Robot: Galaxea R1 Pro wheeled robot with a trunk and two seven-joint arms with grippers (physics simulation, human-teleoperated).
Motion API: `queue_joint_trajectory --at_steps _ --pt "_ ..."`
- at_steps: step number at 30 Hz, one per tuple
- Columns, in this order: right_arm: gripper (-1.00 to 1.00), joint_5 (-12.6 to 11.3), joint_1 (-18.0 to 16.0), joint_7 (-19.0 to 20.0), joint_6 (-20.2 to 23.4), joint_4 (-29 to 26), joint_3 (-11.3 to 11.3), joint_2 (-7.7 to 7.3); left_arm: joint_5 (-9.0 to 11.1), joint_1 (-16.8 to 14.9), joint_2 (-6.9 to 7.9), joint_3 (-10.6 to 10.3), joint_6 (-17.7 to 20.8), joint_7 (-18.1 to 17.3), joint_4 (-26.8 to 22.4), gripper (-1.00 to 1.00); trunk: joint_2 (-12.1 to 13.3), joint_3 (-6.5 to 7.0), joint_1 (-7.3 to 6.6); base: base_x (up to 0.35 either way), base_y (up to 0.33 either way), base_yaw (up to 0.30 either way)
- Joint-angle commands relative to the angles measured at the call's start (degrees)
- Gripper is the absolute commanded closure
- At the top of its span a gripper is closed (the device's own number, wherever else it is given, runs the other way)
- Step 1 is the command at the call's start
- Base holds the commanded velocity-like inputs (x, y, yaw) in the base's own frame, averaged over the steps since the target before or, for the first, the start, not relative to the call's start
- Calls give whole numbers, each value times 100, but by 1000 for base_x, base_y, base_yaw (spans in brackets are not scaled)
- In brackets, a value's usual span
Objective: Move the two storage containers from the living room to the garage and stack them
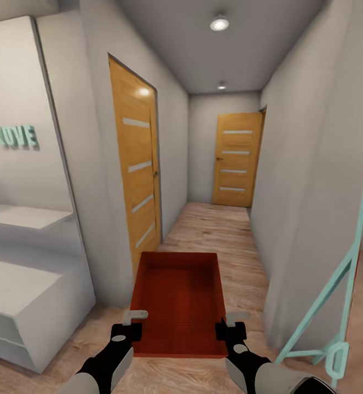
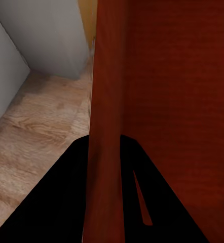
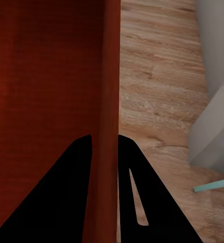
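Container [image 1: 178, 298] is held level ahead of the trunk in the hallway, long axis toward the far door [image 1: 237, 160]. Side walls are clamped by left gripper [image 1: 131, 324] and right gripper [image 1: 229, 325].

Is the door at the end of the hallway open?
Yes, the wooden door at the hallway's far end stands open, beyond the orange-red container being carried.

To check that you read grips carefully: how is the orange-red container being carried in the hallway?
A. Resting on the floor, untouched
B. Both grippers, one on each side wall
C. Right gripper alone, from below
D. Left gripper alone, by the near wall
B: the left gripper and right gripper each clamp a side wall of the storage container, and each wrist view shows fingers straddling a wall.
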Motion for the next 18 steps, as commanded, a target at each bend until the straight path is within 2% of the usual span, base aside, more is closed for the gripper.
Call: queue_joint_trajectory --at_steps 1,18 --pt "100 99 -6 64 26 -9 -263 7 155 -3 0 31 25 36 -25 100 -6 -8 4 320 180 -273" --pt "100 95 -6 72 26 -9 -263 7 154 -3 0 30 25 35 -24 100 -6 -8 4 320 180 -281"
